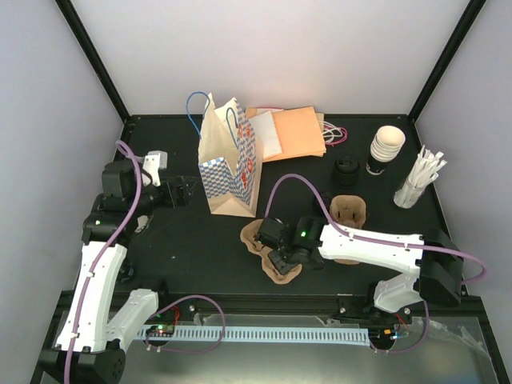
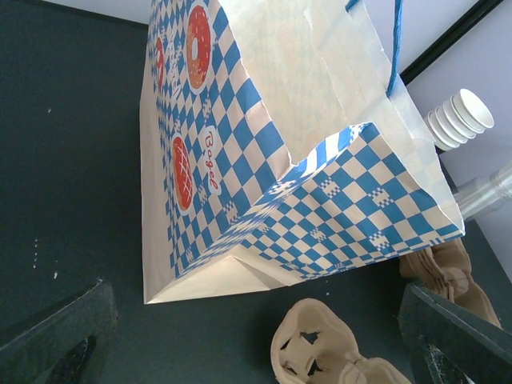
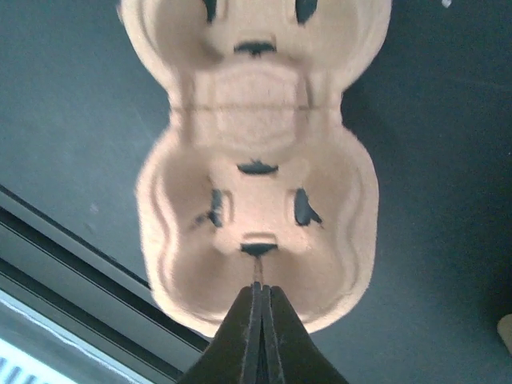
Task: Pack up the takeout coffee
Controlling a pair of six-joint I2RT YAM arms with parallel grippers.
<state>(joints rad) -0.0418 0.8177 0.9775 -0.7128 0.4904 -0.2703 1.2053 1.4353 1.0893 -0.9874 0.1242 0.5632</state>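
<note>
Carrier-fetch step, I judge: right gripper (image 3: 258,290) is shut on nothing above the cup carrier (image 3: 256,120); next move needs open fingers.

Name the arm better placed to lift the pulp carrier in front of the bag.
Right. The right fingers are closed, empty, over that carrier, as the wrist view shows. The left fingers stand open facing the bag, apart from it.

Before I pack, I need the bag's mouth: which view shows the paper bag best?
Left wrist: the paper bag fills the frame, mouth open. Top external shows it whole but small; right wrist misses it.
</note>
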